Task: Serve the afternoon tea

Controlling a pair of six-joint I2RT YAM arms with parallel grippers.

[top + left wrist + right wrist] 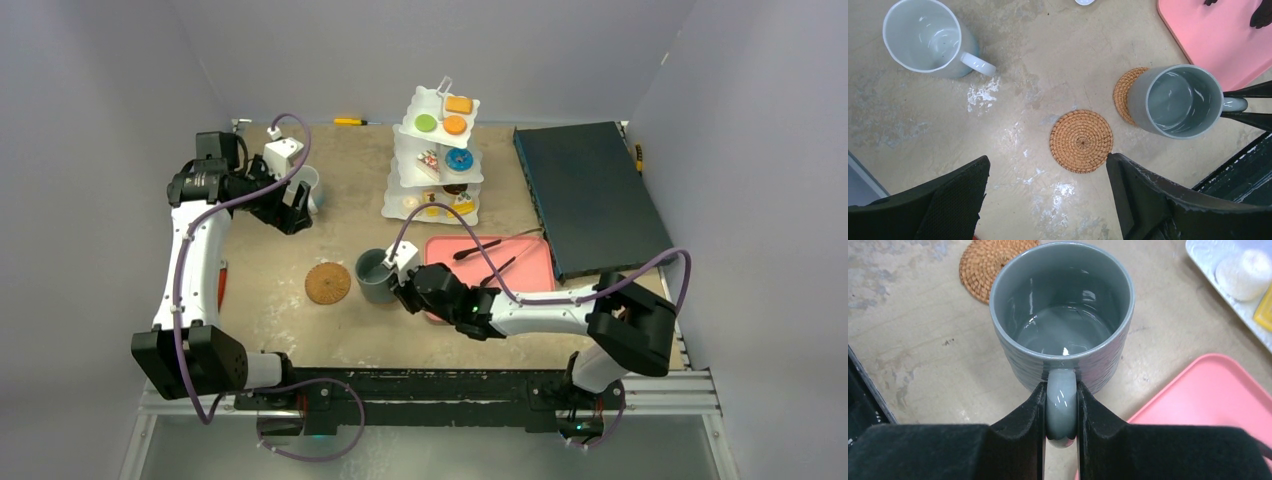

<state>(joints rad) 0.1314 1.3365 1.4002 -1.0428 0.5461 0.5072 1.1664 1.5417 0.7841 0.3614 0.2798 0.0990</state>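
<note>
My right gripper (1061,395) is shut on the handle of the grey mug (1063,315), which stands upright left of the pink tray (375,275). One cork coaster (1081,141) lies bare on the table. The second coaster (1124,90) pokes out from under the grey mug (1175,100); I cannot tell whether the mug rests on it. The white mug (928,37) stands at the far left (308,185). My left gripper (1048,165) is open and empty, hovering beside the white mug (295,210). The white three-tier stand (405,165) at the back holds several pastries, among them a blue donut (459,158).
The pink tray (530,270) with black tongs (490,245) lies right of the grey mug. A dark flat box (590,195) fills the back right. A yellow-handled tool (350,121) lies at the far edge. The stand's bottom tier (1213,265) is close behind the tray.
</note>
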